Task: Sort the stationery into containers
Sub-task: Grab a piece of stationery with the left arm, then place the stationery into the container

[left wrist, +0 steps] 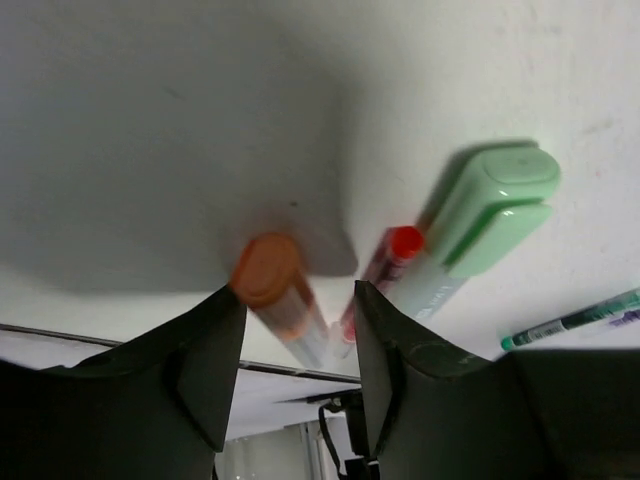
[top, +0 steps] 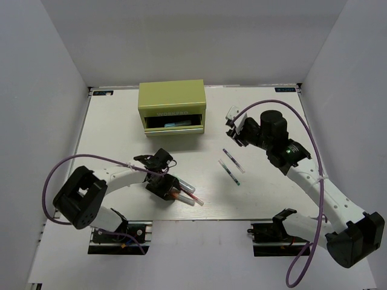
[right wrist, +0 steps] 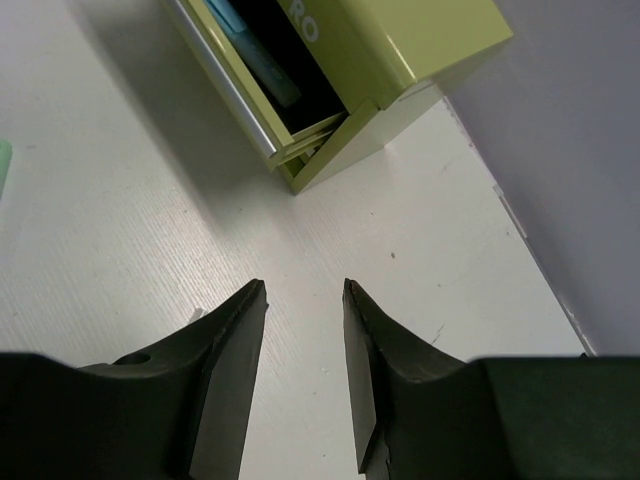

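From above, the left gripper [top: 172, 192] is hovering at the near left over a small cluster of markers [top: 190, 198], while two thin pens [top: 232, 160] are lying side by side in the middle, near and left of the right gripper [top: 231, 125]; one olive-green chest [top: 172, 96] is sitting far, its drawer [top: 174, 128] out. In the left wrist view the jaws are standing apart around one orange-capped marker [left wrist: 268, 268], with one red pen [left wrist: 392, 250], one green marker [left wrist: 490, 200] and one thin green-printed pen [left wrist: 575, 322] lying to its right; whether the jaws are pressing, I cannot tell. In the right wrist view the jaws are gaping over bare table, the chest lying beyond them with one blue item [right wrist: 255, 60] in the drawer.
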You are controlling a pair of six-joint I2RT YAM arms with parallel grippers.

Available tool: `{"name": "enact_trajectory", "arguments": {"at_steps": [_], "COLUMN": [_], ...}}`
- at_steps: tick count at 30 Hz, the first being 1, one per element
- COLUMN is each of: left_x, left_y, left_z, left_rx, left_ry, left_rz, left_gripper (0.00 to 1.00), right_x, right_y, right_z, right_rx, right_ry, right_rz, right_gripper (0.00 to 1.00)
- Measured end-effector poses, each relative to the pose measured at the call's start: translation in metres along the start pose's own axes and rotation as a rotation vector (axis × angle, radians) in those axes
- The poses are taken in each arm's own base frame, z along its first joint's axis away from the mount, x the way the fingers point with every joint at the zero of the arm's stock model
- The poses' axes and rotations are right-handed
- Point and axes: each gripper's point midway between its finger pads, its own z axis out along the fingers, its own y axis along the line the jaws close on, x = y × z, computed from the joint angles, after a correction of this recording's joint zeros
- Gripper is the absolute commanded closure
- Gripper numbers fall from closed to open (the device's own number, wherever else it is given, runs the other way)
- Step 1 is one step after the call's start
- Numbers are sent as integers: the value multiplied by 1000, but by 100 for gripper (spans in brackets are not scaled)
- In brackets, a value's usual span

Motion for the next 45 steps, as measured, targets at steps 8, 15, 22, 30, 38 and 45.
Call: {"name": "enact_trajectory", "arguments": {"at_steps": [8,15,22,30,38,45], "left_x": [16,13,14,-8,-43,-73], "left_y": [-19,-9,-53,-138,-210,-233], "left_z": [6,-15,-118,-202,-213,-210], "left_rx": [18,63,426,728,818,858], "left_ry": [45,-11,-89,-283,-477,-534], "left_rz": [31,63,95,19,-106,-272], "left_gripper": [86,100,100,100,100,100], "right_x": [11,11,20,31,23,30], "right_y": [9,11,21,30,26,33], "right_z": [-1,-3,-7,-8,-17,-22], "right_rx": [-21,-24,-37,-60,-39,-43], "right_ry": [15,9,15,30,1,6], "right_rz": [10,13,19,45,36,39], "right_gripper": [57,46,43,69,70,69]}}
